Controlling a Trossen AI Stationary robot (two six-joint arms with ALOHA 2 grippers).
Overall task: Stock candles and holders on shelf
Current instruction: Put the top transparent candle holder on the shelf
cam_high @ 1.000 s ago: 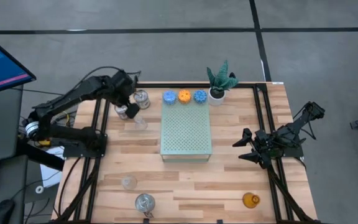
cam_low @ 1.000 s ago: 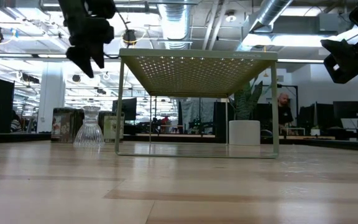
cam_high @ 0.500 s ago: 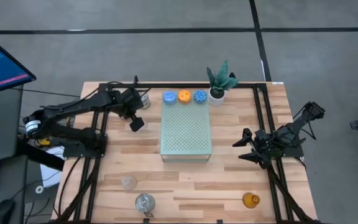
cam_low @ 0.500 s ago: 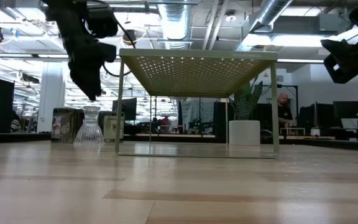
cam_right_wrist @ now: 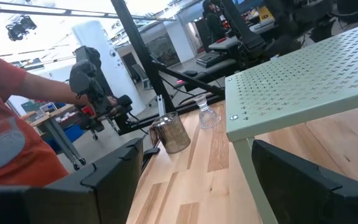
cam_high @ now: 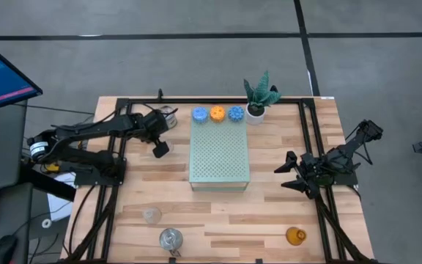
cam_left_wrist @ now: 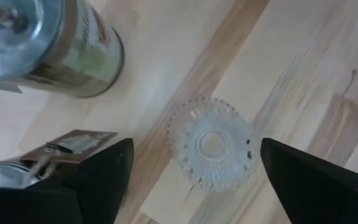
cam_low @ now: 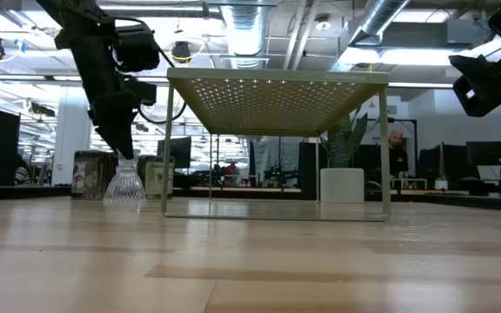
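Observation:
My left gripper (cam_high: pixel 160 147) is open and points down over a clear ribbed glass cup (cam_left_wrist: pixel 211 143) that stands on the table left of the shelf. Its fingers stand on either side of the cup, apart from it. In the low view the fingertips (cam_low: pixel 122 146) are just above the cup's rim (cam_low: pixel 126 158). The mint-green perforated shelf (cam_high: pixel 220 154) stands mid-table. Two blue candles (cam_high: pixel 199 114) (cam_high: pixel 236 114) and an orange one (cam_high: pixel 217 114) lie in a row on its back edge. My right gripper (cam_high: pixel 288 176) is open and empty at the table's right.
Two silver tins (cam_left_wrist: pixel 55 43) (cam_left_wrist: pixel 5 171) stand close beside the cup, at the far left. A mug (cam_high: pixel 170 238), a clear cup (cam_high: pixel 151 215) and an amber cup (cam_high: pixel 295 235) stand near the front edge. A potted plant (cam_high: pixel 258 95) stands at the back.
My left gripper has gone down and toward the table's near edge, from beside the far-left tin to right over the clear glass cup. The cup has stayed where it was.

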